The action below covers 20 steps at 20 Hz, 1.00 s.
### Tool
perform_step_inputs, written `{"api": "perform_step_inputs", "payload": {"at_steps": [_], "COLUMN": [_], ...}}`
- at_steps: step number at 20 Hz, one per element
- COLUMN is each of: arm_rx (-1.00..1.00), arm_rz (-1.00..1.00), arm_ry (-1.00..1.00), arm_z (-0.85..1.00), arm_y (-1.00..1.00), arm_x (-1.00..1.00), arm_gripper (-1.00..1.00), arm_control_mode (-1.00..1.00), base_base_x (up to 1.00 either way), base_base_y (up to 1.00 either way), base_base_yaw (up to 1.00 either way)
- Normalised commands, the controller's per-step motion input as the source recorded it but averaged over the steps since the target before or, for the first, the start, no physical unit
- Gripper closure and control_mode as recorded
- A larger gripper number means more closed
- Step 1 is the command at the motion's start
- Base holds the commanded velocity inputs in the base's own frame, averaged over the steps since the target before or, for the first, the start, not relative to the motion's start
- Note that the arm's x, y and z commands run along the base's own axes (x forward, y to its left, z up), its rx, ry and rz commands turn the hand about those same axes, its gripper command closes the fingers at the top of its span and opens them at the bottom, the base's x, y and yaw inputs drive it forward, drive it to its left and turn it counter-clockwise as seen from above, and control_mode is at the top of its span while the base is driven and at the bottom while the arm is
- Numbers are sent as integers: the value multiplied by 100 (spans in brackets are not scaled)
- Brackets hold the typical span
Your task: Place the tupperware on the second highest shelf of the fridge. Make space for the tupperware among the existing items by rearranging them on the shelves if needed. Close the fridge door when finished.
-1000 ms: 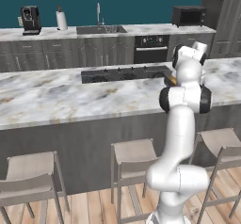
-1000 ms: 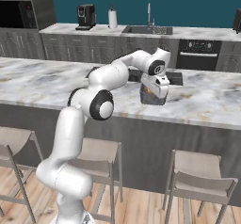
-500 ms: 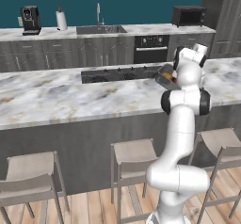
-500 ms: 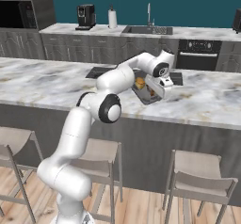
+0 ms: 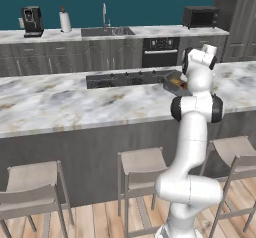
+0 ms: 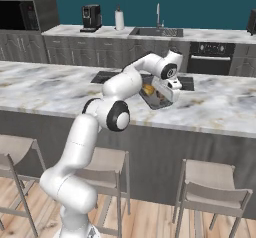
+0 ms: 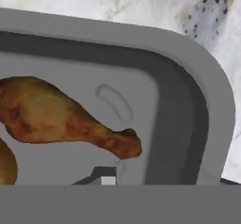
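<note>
Rises from the base, bends at the dark elbow and reaches forward at counter height. Wrist turned downward, gripper [image 6: 161, 95] tilted; jaw spacing not discernible.

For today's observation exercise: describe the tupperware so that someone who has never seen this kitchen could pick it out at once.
Start at the long marble island counter and go to the black cooktop set into it. Just in front of it, at the white arm's gripper, is the tupperware. It is a grey tub with rounded corners holding a browned chicken drumstick and a rounded yellow-orange piece of food, the one container with food on that counter.
</note>
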Motion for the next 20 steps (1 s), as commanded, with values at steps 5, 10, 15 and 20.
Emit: {"api": "perform_step_inputs", "payload": {"at_steps": [5,10,15,20], "arm_rx": [0,0,-3,-6], "arm_rz": [0,-2,-1,0], "arm_ry": [-3,-1,-13,-35], "arm_z": [-12,18,54,14], "arm_y": [10,33,52,71], "arm_x": [0,-26,-91,-100], "arm_gripper": [100,100,100,100], "arm_control_mode": [-100,-100,-100,-100], "base_base_x": [0,0,0,0], "base_base_y": [0,0,0,0], "base_base_yaw": [0,0,0,0]}}
